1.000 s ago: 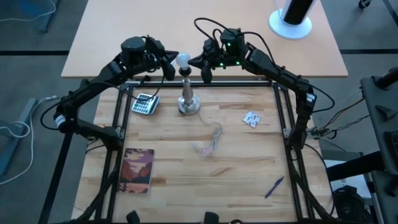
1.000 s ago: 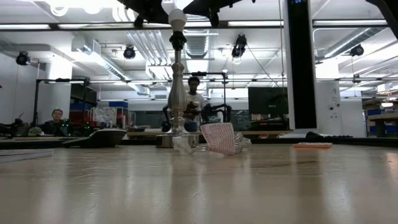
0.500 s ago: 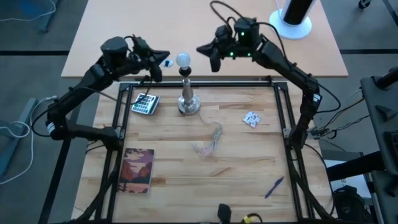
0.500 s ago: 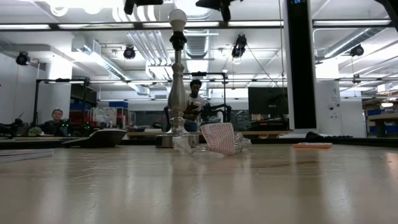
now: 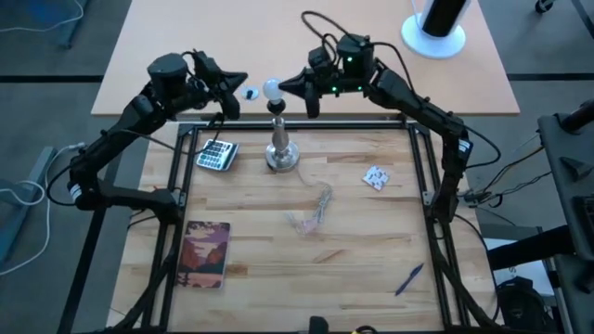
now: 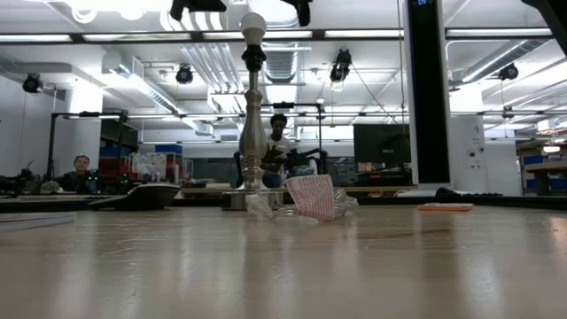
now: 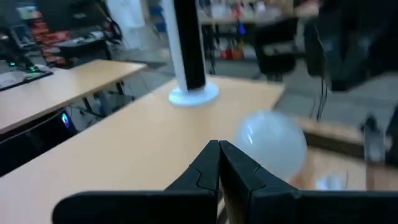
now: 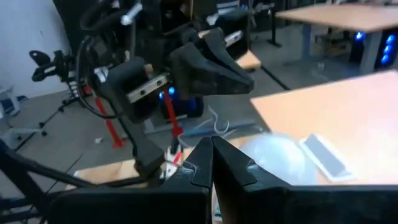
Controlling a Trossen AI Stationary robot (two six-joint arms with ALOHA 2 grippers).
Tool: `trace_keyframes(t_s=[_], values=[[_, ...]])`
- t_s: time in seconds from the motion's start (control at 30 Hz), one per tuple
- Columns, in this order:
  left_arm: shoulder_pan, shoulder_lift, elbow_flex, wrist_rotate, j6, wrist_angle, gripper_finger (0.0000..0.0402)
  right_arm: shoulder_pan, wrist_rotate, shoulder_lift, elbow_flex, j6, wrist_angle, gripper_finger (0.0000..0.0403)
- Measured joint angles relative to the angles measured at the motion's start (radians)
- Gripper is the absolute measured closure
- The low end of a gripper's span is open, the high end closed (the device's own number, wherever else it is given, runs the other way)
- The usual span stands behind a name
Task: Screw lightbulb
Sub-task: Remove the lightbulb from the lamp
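The lightbulb sits upright in the black socket atop the silver lamp stand, which stands on the wooden table toward its far edge. Only the right claw touches the bulb. The left gripper hangs at the bulb's nine o'clock in the high view, a little apart from it, its fingers pressed together with nothing between them, as the left wrist view confirms: the two dark fingertips meet in a point with the frosted globe just beyond. The right gripper hovers at the bulb's three o'clock, its fingertips against it, likewise clamped shut on nothing; its wrist camera shows the closed fingers with the bulb beside them and the other arm's claw farther off.

A calculator lies at the stand's nine o'clock, a small white packet at its four o'clock, and crumpled clear wrapping at its five o'clock. A book and a pen rest near the front edge. From table height, the bulb crowns the stand.
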Motion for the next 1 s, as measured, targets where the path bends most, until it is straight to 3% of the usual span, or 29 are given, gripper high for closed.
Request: trace_keyframes(t_s=[0.17, 0.4, 0.63, 0.83, 1.0], values=[[-0.029, -0.024, 0.0, 0.102, -0.112, 0.025, 0.0401, -0.023, 0.015, -0.016, 0.005, -0.029, -0.088, 0.0403], [-0.132, -0.02, 0.0, 0.103, -0.168, -0.015, 0.0401, -0.019, -0.002, -0.025, 0.005, -0.108, -0.185, 0.0403], [-0.18, -0.007, 0.0, 0.079, -0.169, -0.091, 0.0401, 0.012, -0.009, -0.023, 0.004, -0.124, -0.083, 0.0403], [-0.182, -0.007, 0.0, 0.062, -0.169, -0.097, 0.0401, 0.0, 0.091, -0.023, 0.004, -0.078, -0.054, 0.0403], [-0.182, -0.015, 0.0, 0.059, -0.165, -0.098, 0.0401, -0.041, 0.101, -0.043, 0.004, -0.093, -0.177, 0.0403]])
